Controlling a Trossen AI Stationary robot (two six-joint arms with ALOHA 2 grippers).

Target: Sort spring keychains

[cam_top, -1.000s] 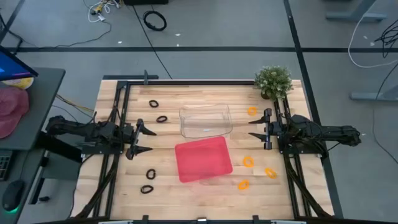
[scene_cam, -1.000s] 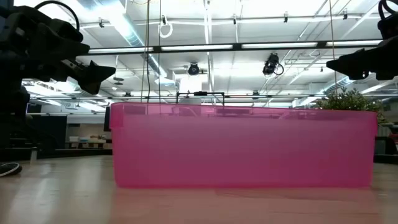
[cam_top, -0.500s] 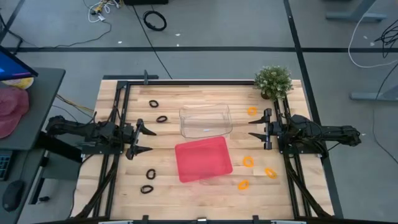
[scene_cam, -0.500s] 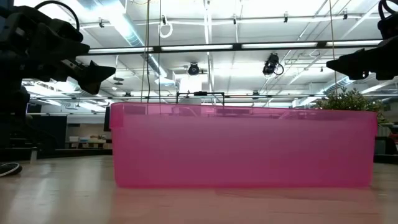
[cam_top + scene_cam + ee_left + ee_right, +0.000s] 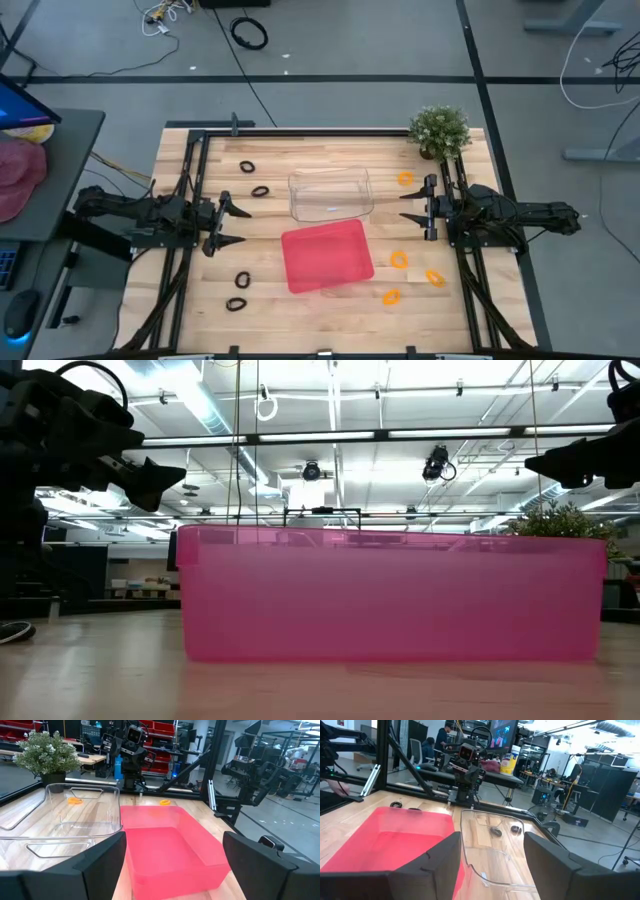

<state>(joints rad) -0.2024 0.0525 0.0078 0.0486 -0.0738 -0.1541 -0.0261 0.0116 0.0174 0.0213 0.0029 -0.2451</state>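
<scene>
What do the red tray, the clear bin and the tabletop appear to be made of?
The red tray looks like translucent plastic: in the low view light glows through its pink wall. The clear bin seems to be transparent glossy plastic, since the wood shows through it and its rims catch highlights. The tabletop appears to be light wooden planks with visible grain and seams.

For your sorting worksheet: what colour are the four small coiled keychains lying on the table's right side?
Orange coiled keychains; the high view shows them best.
</scene>
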